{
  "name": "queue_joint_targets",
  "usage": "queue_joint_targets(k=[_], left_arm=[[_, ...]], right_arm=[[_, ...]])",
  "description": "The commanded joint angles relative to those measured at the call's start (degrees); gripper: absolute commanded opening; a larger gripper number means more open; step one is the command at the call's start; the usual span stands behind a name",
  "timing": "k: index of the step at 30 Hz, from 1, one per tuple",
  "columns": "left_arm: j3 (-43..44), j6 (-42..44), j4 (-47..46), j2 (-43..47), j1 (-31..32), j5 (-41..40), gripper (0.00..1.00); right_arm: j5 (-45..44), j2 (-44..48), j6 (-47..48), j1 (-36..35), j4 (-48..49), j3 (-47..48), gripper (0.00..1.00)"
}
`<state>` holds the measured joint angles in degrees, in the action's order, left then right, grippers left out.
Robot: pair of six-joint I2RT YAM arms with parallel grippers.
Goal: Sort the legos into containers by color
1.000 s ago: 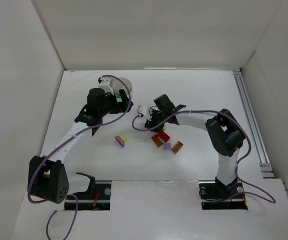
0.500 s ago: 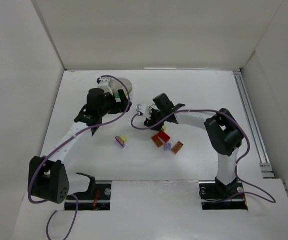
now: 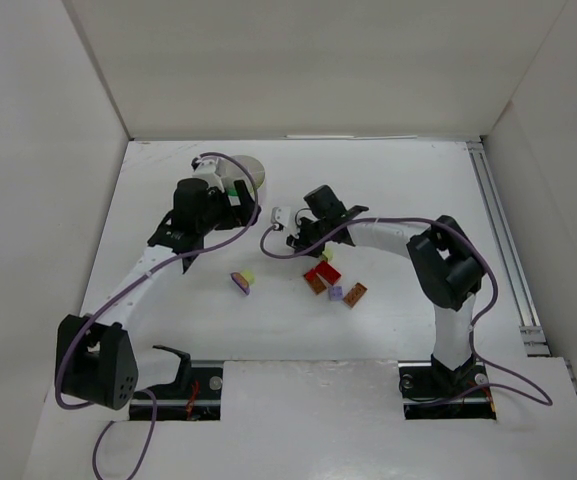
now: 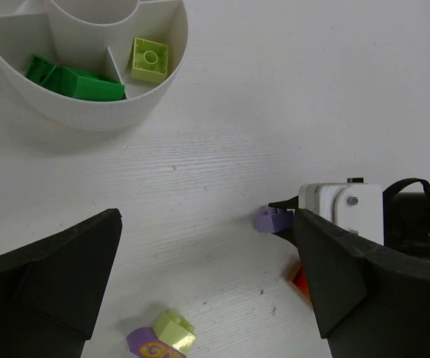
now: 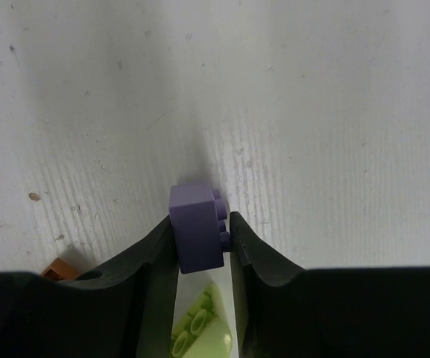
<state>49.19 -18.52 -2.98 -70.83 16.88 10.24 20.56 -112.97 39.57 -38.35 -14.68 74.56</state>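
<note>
Right claw [image 5: 202, 233]: clamped on lilac brick [image 5: 192, 224], low over the table [image 5: 311, 112].
Left claw [image 4: 207, 276]: wide apart, empty; dish [image 4: 110, 112] ahead of it.
Risk: grip seems shallow; brick may twist out on lifting.

My left arm [image 3: 138, 280] and right arm [image 3: 388, 235] are white tubes with bulky black joints, each trailed by a looping lilac cable [image 3: 230, 154]. My fingers [image 5: 147, 276] are matte black wedges. A white block [image 4: 341, 212] with small screws sits just behind the right pair.
</note>
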Motion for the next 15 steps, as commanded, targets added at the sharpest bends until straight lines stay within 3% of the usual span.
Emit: queue_joint_targets(k=[1,6,10,15], left_arm=[[-0.67,-1.42,-0.1,3.32,-1.32,-2.59,0.99],[-2.51,-6.51,1.04,5.08,-7.82,-2.59,0.99],[-5.5,-9.95,0.35,6.32,-15.03,0.74,0.99],[-7.97,-11.36,-0.8,8.24,-16.36,0.22,0.99]], right_arm=[[2.65,2.05,-0.28,-0.5,1.23,4.88,0.25],[2.12,2.14,-2.3,0.55,1.23,13.22,0.25],[0.11,-1.73,-3.98,1.08,2.55,25.43,0.25],[-4.38,-12.0,-9.07,2.22,2.55,40.19,0.25]])
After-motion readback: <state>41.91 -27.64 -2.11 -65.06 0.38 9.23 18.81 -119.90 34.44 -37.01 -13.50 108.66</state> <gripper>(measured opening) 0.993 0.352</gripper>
